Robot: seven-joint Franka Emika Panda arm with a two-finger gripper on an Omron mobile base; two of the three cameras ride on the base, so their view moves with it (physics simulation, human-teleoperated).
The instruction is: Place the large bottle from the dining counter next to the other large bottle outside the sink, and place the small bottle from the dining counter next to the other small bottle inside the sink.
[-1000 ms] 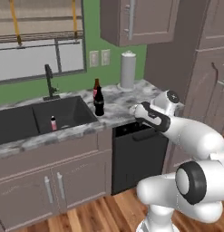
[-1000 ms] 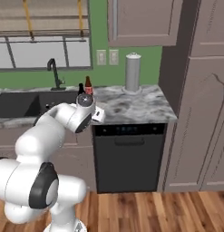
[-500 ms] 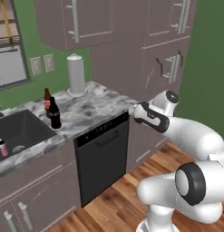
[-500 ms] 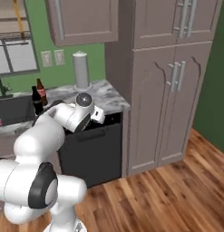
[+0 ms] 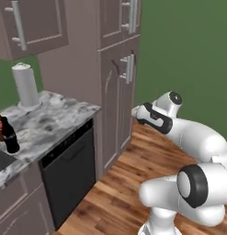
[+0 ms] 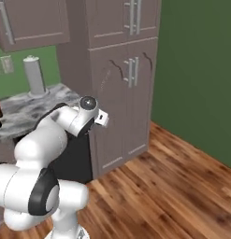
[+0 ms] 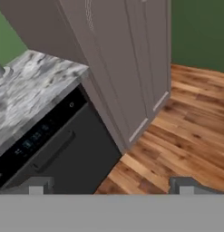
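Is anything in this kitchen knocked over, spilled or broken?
Nothing stands out. The dark bottle and the paper towel roll stand upright on the marble counter, the dishwasher and tall cabinet doors are shut, and the wood floor shows no spill.

From my feed: table [image 5: 55, 117] is glossy grey marble, floor [image 6: 173, 177] polished wood planks, dishwasher [image 7: 54, 158] matte black, cabinets [image 6: 124, 88] matte painted wood.

Even, soft rendered light, faint shadows, no glare; all 3 views slightly blurred and low-resolution.
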